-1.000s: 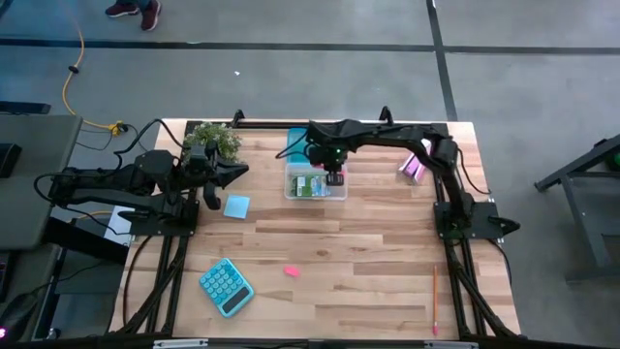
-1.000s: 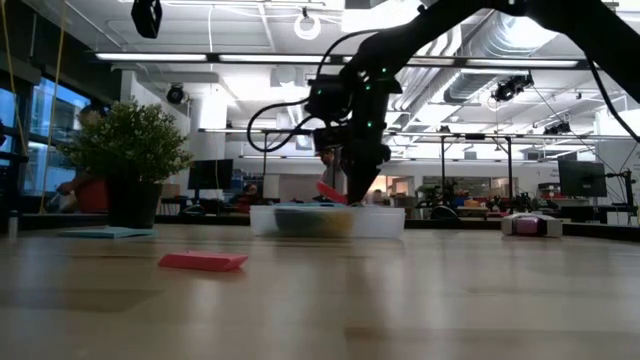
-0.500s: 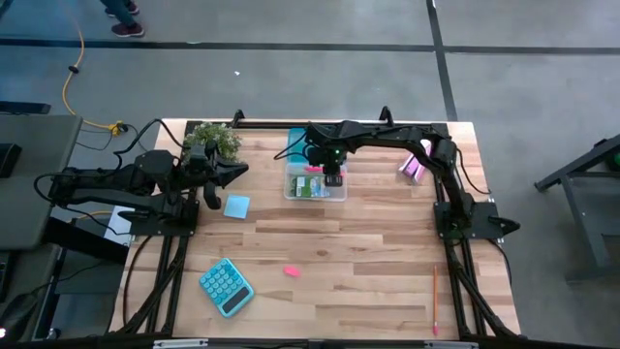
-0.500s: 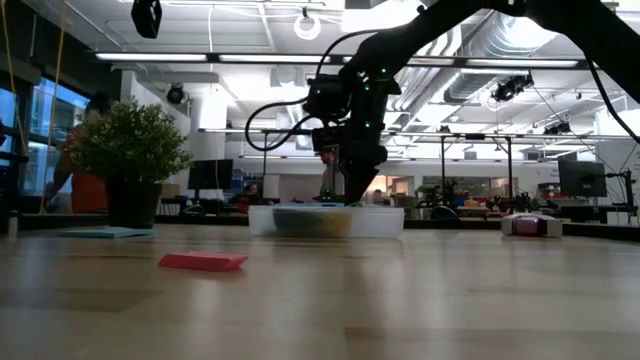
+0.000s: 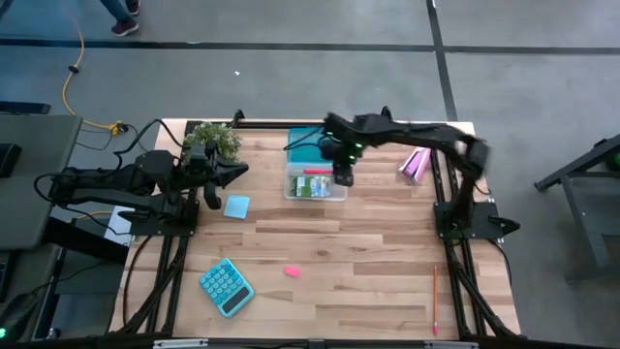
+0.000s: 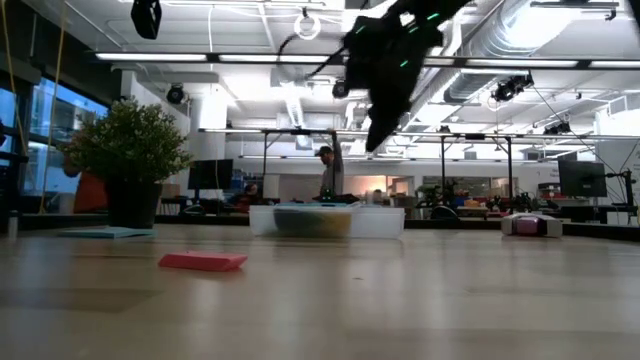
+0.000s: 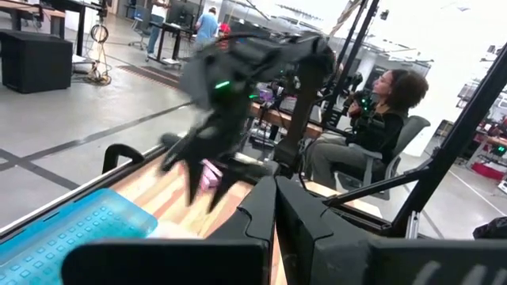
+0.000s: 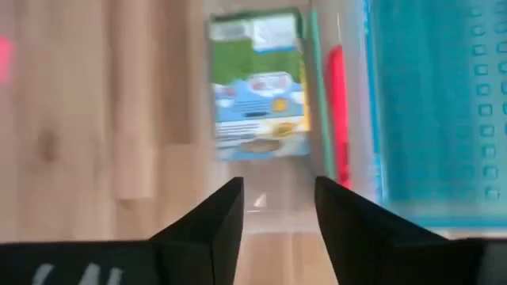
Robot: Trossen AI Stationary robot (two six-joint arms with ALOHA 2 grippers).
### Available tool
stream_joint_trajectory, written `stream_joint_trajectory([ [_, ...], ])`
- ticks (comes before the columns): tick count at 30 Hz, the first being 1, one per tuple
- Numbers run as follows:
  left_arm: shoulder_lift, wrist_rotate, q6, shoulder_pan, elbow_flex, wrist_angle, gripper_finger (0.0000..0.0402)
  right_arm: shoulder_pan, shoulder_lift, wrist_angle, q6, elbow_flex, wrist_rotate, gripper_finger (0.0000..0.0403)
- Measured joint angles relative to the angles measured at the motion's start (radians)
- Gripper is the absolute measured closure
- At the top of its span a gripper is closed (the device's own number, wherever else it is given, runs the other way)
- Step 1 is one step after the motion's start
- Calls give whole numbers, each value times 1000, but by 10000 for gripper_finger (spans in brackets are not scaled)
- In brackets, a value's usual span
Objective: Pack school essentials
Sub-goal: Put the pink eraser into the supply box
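wooden bench under workshop lights | clear bin (image 5: 315,184) holds crayon box (image 8: 257,95) and pink-red pen (image 8: 339,111) | my right end effector (image 5: 343,177) above bin edge, fingers apart, empty | left end effector (image 5: 211,201) shut, parked by plant (image 5: 215,141) | step: fetch next item | next: reach pink eraser (image 5: 291,271), mid-bench

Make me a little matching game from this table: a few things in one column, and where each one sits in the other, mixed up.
Things:
1. pink-red pen
2. pink eraser
3. teal calculator
4. light-blue note pad

Places:
A. on the bare wood, near the middle of the table's front half
B. inside the clear box, below the right tool
C. just in front of the left tool, by the potted plant
D. at the front left corner of the table

Pairs: 1-B, 2-A, 3-D, 4-C
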Motion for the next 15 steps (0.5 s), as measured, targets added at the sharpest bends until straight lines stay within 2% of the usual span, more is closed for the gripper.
stream_joint_trajectory([
  [3,0,1,0,0,0,0,401,18,-204,158,120,-214,-31,268],
  [8,0,1,0,0,0,0,401,83,-546,476,356,-523,-26,274],
  [12,0,3,1,0,0,0,401,141,-756,726,482,-678,61,274],
  [15,0,3,23,0,0,0,401,173,-859,884,483,-753,99,274],
])
